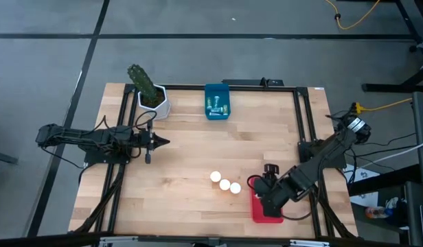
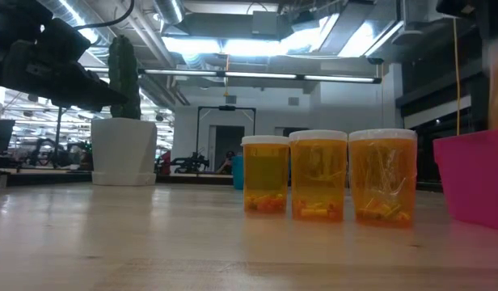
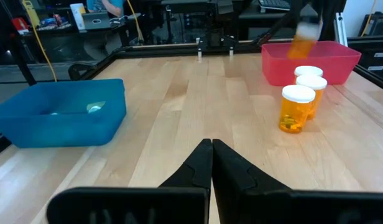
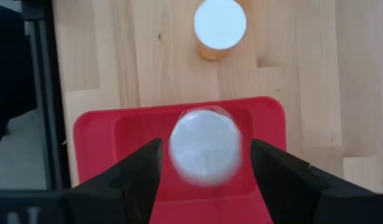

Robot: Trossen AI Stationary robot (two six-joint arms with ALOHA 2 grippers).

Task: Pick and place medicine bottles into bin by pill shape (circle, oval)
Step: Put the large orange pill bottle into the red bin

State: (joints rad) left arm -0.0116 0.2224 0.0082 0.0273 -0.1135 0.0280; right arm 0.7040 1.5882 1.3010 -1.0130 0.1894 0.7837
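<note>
My right gripper [image 1: 270, 182] is above the red bin [image 1: 266, 211] at the table's near right, and it is open [image 4: 206, 163]. An orange bottle with a white cap [image 4: 206, 154] shows blurred between the fingers, with a gap on each side. In the left wrist view it is a blurred streak [image 3: 301, 41] above the red bin [image 3: 272, 68]. Three orange bottles [image 1: 225, 184] stand upright in a row on the table, left of the red bin; they also show in the low view [image 2: 318, 175]. My left gripper [image 1: 163, 142] is shut and empty [image 3: 211, 149] above the table's left side.
A blue bin [image 1: 217, 101] with pale greenish bottles [image 1: 215, 105] stands at the far middle; it also shows in the left wrist view [image 3: 61, 115]. A white pot with a cactus [image 1: 153, 99] stands at the far left. A black frame [image 1: 301, 123] runs along the table's sides.
</note>
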